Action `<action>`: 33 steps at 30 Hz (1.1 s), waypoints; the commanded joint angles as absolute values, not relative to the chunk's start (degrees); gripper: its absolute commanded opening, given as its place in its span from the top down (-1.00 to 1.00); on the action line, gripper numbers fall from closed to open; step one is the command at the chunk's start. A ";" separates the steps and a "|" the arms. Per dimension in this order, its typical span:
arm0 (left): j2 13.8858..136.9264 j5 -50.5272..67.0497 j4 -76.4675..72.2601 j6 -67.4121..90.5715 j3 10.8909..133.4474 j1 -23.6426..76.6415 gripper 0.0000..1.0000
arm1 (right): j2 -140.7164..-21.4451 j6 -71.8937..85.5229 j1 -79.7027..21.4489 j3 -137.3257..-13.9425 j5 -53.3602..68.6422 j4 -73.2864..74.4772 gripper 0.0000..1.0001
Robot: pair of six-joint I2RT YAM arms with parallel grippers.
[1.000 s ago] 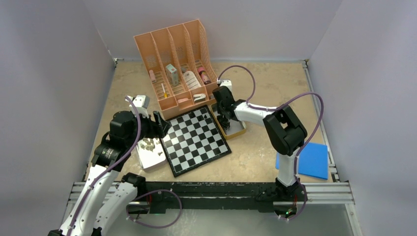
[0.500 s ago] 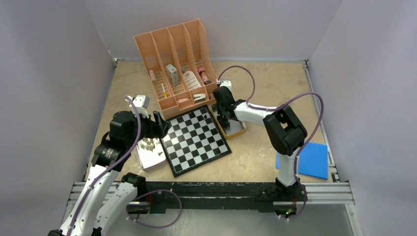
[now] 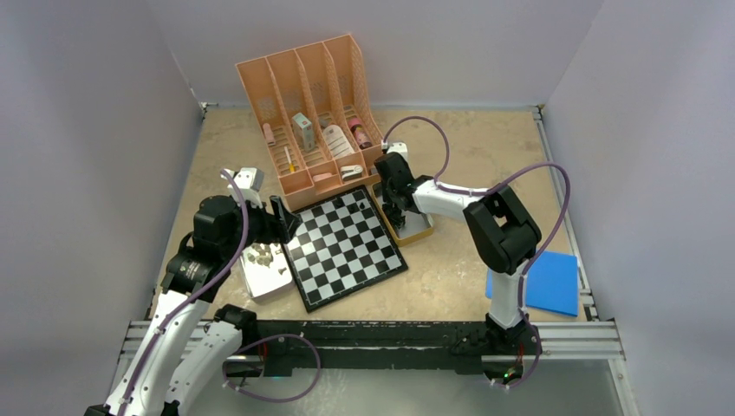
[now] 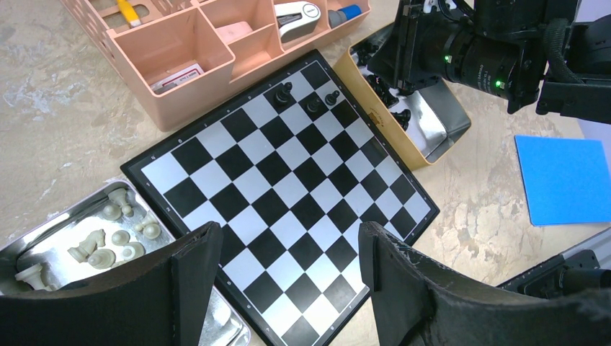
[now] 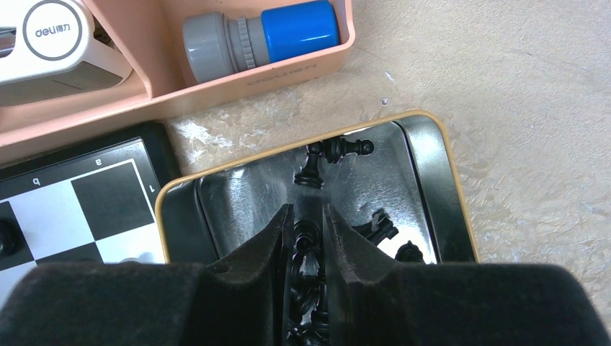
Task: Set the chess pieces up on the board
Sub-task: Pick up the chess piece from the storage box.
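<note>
While sunk into the gold-rimmed tray point(image 5: 424, 180) just beside the far right edge of the board point(image 4: 281, 187), pinches one black piece point(image 5: 306, 244) between the nearly closed fingers of the right gripper point(image 5: 308, 215). Leaves other black pieces point(image 5: 346, 148) loose on that tray's floor ahead of the fingers, two lying flat side by side. Shows three black pieces point(image 4: 315, 106) standing on squares at the board's far corner, close to the pink organizer point(image 4: 173, 65). Holds the left gripper point(image 4: 288, 241) spread wide and empty above the board's near left part, well apart from the right one. Finds the pale pieces point(image 4: 108, 241) gathered in the silver tray point(image 4: 50, 249) just beside the board's left edge, some upright, some tipped over.
</note>
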State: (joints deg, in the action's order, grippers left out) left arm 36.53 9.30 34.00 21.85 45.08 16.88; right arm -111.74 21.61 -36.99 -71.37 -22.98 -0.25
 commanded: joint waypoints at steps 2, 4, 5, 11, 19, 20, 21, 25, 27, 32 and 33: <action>36.17 8.94 32.36 21.80 44.82 16.51 -0.38 | -111.55 21.91 -36.99 -73.22 -22.98 -0.09 0.53; 36.12 8.96 32.41 21.80 44.83 16.46 -0.38 | -111.75 21.88 -37.00 -73.34 -22.70 -0.09 0.54; 36.27 8.93 32.35 21.80 44.82 16.52 -0.38 | -111.80 21.75 -37.00 -73.45 -22.67 -0.09 0.54; 36.05 8.79 32.36 21.88 44.82 16.52 -0.38 | -111.89 21.85 -37.16 -73.81 -22.24 -0.09 0.50; 35.78 8.61 32.42 21.93 44.74 16.52 -0.38 | -111.93 22.29 -37.44 -73.64 -22.77 1.48 0.59; 35.77 8.57 32.43 21.97 44.78 16.52 -0.38 | -111.97 22.26 -37.49 -73.77 -22.72 1.57 0.59; 35.77 8.59 32.43 21.97 44.81 16.50 -0.38 | -111.90 22.24 -37.52 -73.78 -22.76 1.58 0.60; 35.72 8.60 32.43 21.97 44.82 16.52 -0.38 | -111.49 22.24 -37.63 -73.95 -22.90 1.88 0.74; 35.63 8.53 32.43 21.97 44.82 16.46 -0.38 | -110.93 22.28 -37.79 -74.15 -23.18 2.51 0.78; 35.78 8.52 32.43 21.97 44.82 16.51 -0.38 | -107.33 22.89 -38.54 -74.73 -24.78 4.72 0.79; 35.71 8.53 32.41 21.97 44.82 16.52 -0.38 | -106.81 22.92 -38.58 -74.93 -24.85 5.02 0.79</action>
State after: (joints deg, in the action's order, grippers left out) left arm 36.03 8.75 34.00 21.87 45.08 16.88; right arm -111.66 22.04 -37.85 -72.18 -23.07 2.79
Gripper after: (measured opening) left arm 0.692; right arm 0.116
